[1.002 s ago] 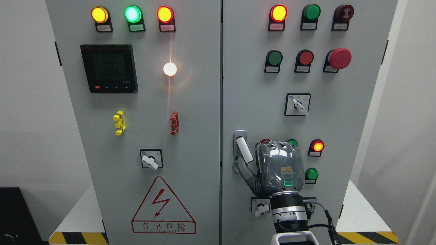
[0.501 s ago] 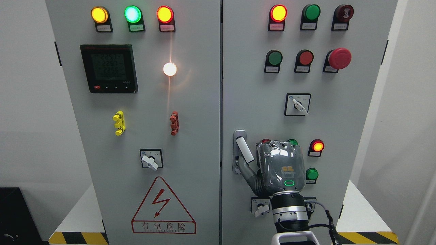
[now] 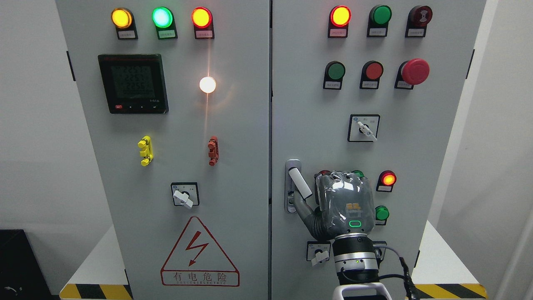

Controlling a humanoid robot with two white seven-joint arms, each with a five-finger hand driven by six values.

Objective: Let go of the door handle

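The white door handle (image 3: pixel 300 182) sits on a silver plate at the left edge of the right cabinet door (image 3: pixel 316 125), its lower end swung out to the right. My right hand (image 3: pixel 344 204) is just right of the handle with its grey back facing me. Its thumb (image 3: pixel 303 210) stretches left and up to the plate under the handle's lower end. The other fingers point at the panel and do not wrap the handle. The left arm is out of view.
Close around the hand on the right door are lit red and green lamps (image 3: pixel 387 178), a rotary switch (image 3: pixel 320 255) below and another (image 3: pixel 364 129) above. A red emergency button (image 3: pixel 415 71) sits higher up. The left door (image 3: pixel 233 166) carries a meter and more switches.
My right hand has drifted slightly to the right, and the handle's lower end has swung a little further out from its plate.
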